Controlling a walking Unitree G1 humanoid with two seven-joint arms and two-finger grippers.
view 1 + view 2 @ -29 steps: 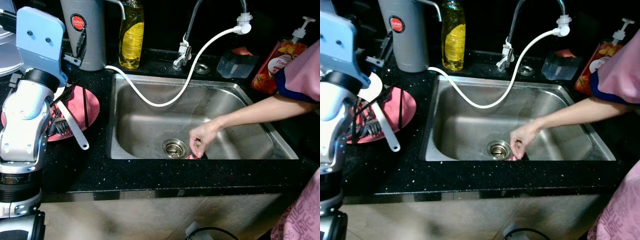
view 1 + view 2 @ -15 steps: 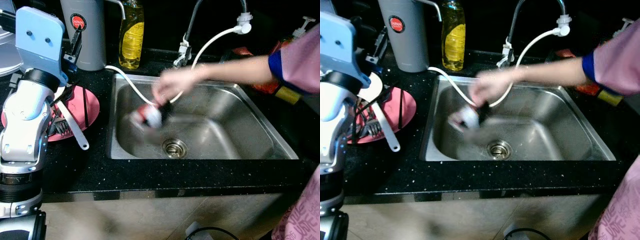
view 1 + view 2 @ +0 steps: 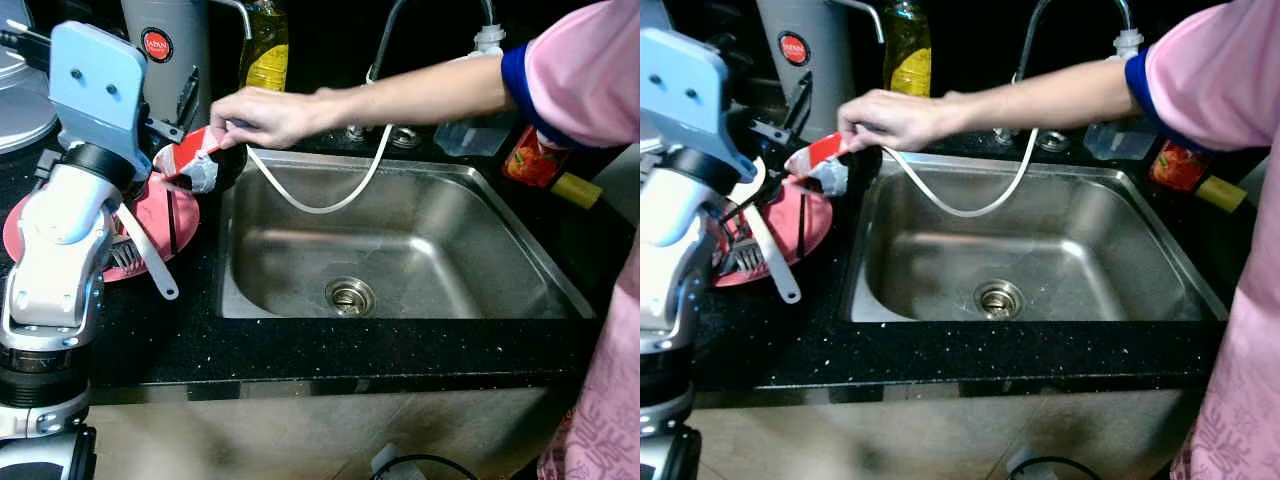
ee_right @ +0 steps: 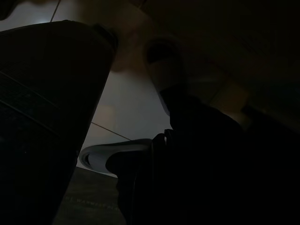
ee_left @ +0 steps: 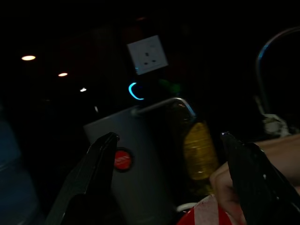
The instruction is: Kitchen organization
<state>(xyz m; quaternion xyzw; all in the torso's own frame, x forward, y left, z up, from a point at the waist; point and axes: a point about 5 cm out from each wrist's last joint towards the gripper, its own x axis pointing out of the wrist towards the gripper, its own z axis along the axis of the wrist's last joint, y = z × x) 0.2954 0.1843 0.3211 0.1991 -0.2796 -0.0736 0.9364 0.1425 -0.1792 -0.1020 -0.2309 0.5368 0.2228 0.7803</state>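
A person's hand (image 3: 262, 115) holds a red-and-white object (image 3: 197, 162) over the right edge of the pink plate (image 3: 185, 212), left of the steel sink (image 3: 420, 200). My left gripper (image 5: 169, 136) is open with its black fingers (image 5: 96, 168) wide apart. The red-and-white object (image 5: 202, 214) and the hand (image 5: 234, 180) sit low between them, and I cannot tell whether either touches a finger. A white-handled utensil (image 3: 152, 265) and a fork (image 3: 120, 255) lie on the plate. My right arm hangs idle, and its wrist view is dark.
A grey flask (image 3: 172, 60) and a yellow soap bottle (image 3: 263, 62) stand behind the plate. A white hose (image 3: 330, 205) droops from the tap into the sink. The drain (image 3: 349, 296) sits mid-basin. A pump bottle (image 3: 532, 160) stands at the right, under the person's arm.
The person lifted the red-and-white object from beside the drain and carried it left to my left gripper. My left arm shifted slightly to the right.
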